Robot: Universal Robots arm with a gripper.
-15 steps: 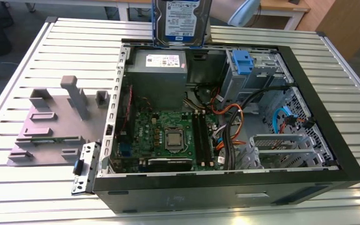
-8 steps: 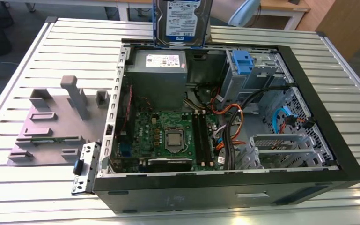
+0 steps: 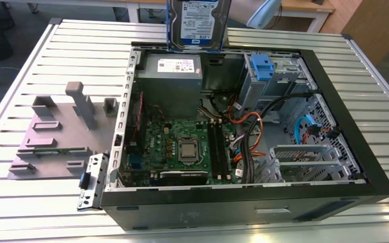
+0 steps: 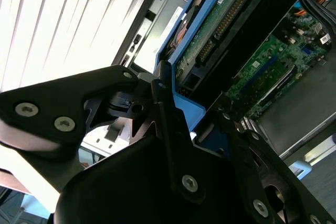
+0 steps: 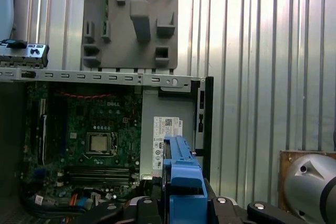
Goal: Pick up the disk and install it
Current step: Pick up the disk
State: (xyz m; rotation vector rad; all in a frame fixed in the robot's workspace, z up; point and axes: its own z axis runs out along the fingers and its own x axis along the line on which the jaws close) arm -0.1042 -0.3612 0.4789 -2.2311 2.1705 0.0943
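Flat silver-metal disk (image 3: pixel 198 23) w/ white-and-blue label hangs upright above open black PC case (image 3: pixel 356 152), by grey power-supply box (image 3: pixel 170 76); black claw (image 4: pixel 165 90) closed narrow, gripping its blue plastic carrier frame (image 5: pixel 182 174).

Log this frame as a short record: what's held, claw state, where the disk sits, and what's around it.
held: disk, gripped by its blue carrier frame
claw: shut on the carrier frame
disk position: in the air above the computer case, over the end with the power supply box; not in a bay
case: open, motherboard exposed
table: slatted; grey fixture plate on the exterior view's left of the case
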